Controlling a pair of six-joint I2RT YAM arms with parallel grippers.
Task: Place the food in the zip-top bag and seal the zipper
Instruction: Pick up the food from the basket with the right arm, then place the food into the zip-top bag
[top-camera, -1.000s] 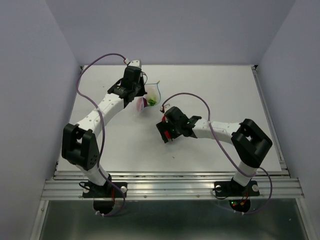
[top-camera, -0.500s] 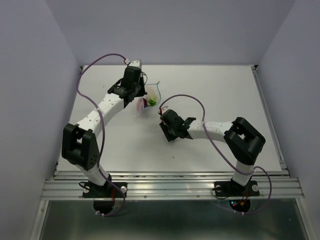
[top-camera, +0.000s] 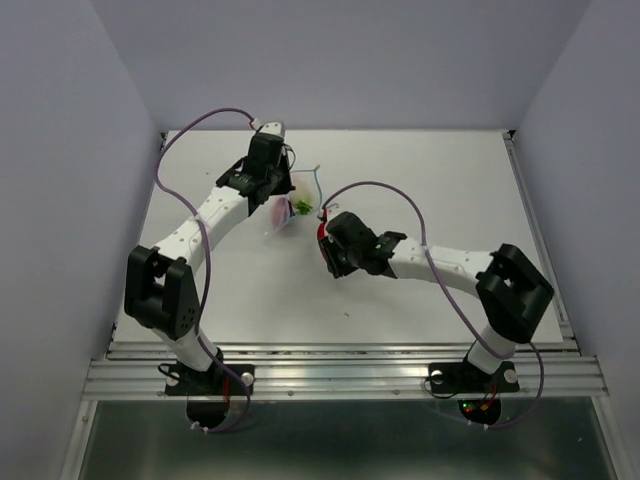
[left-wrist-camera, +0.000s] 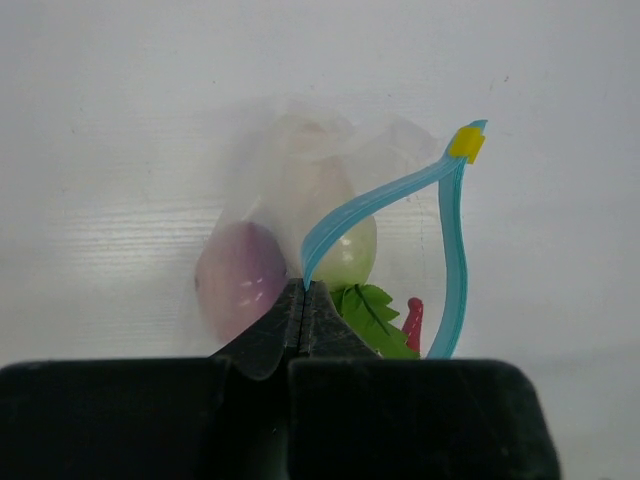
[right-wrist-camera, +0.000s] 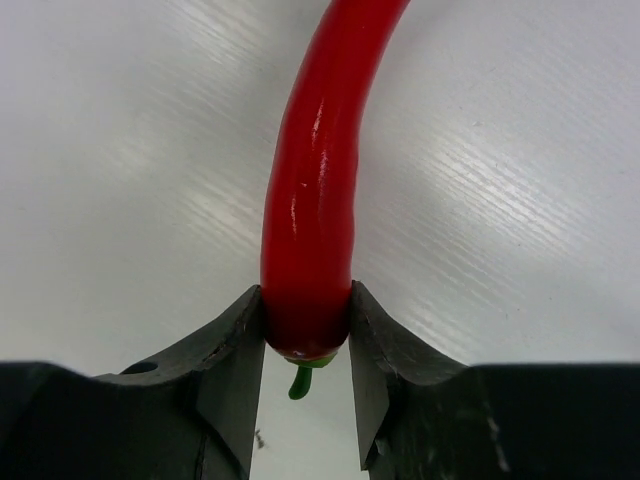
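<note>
The clear zip-top bag (left-wrist-camera: 330, 150) hangs from my left gripper with its mouth held apart. Its light-blue zipper (left-wrist-camera: 455, 260) curves in a loop with a yellow slider at the far end. My left gripper (left-wrist-camera: 305, 290) is shut on the near zipper strip. Inside the bag lie the white egg-shaped vegetable (left-wrist-camera: 345, 250) with green leaves and the purplish ball (left-wrist-camera: 240, 280). My right gripper (right-wrist-camera: 307, 320) is shut on the stem end of the red chili (right-wrist-camera: 310, 230), just right of the bag (top-camera: 295, 195). The chili's red tip (left-wrist-camera: 413, 320) shows at the bag's mouth.
The white table (top-camera: 430, 190) has grey walls on three sides and a metal rail (top-camera: 340, 365) along its near edge. Purple cables loop above both arms. The left arm (top-camera: 200, 225) reaches across the left side of the table.
My right gripper has closed on the chili. The left gripper has kept its hold on the zipper.
</note>
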